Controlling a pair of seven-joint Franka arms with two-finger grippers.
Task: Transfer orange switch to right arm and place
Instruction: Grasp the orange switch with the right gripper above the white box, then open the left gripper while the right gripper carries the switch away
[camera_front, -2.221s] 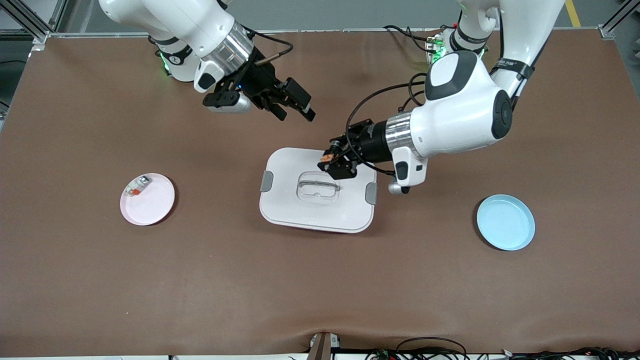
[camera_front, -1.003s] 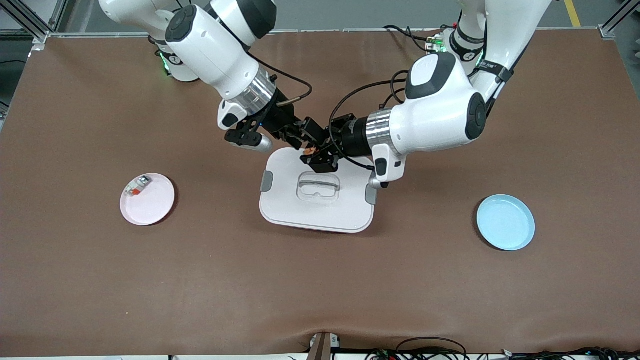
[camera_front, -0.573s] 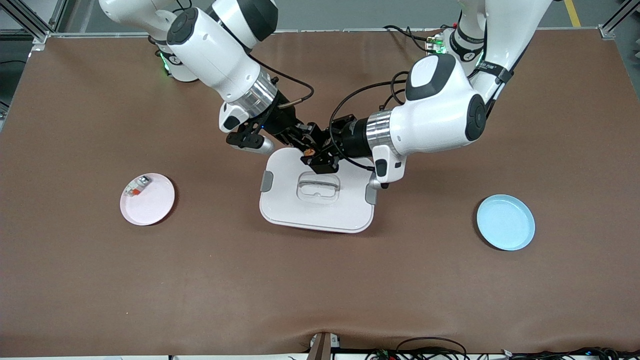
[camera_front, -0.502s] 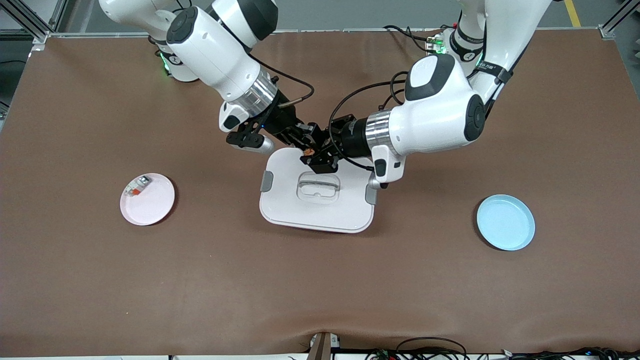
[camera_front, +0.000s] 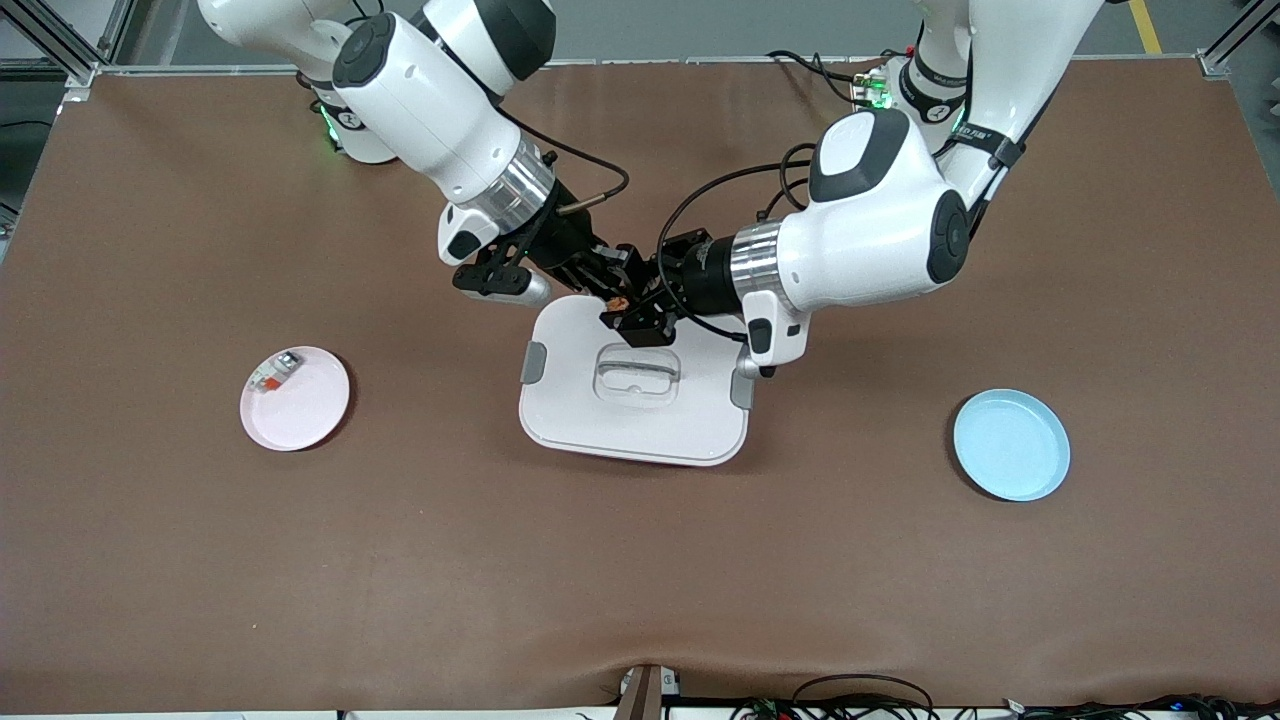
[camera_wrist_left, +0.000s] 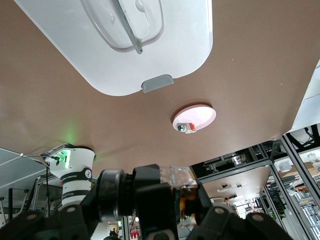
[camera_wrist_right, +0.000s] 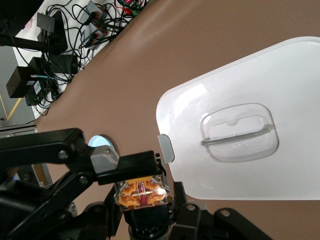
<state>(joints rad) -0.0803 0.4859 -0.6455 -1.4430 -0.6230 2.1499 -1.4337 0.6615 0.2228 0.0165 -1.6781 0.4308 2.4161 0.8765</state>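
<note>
The orange switch (camera_front: 620, 300) hangs in the air over the white lid's (camera_front: 640, 420) edge toward the robots. My left gripper (camera_front: 628, 312) is opening round it. My right gripper (camera_front: 610, 283) comes from the other end and its fingers close round the switch's black body. In the right wrist view the switch (camera_wrist_right: 141, 192) shows its clear cap with orange inside, between my right gripper's (camera_wrist_right: 145, 216) fingers. In the left wrist view the orange band (camera_wrist_left: 187, 200) shows beside a black finger (camera_wrist_left: 155, 210) of the right gripper, between my left gripper's (camera_wrist_left: 145, 215) fingers.
The white lid with a clear handle lies mid-table. A pink plate (camera_front: 305, 415) toward the right arm's end holds a white-grey part with a red-orange end (camera_front: 273, 372). An empty blue plate (camera_front: 1010, 445) lies toward the left arm's end.
The right gripper swung in from over the bare table to meet the left gripper and the switch over the lid. In the last half second both stay almost still.
</note>
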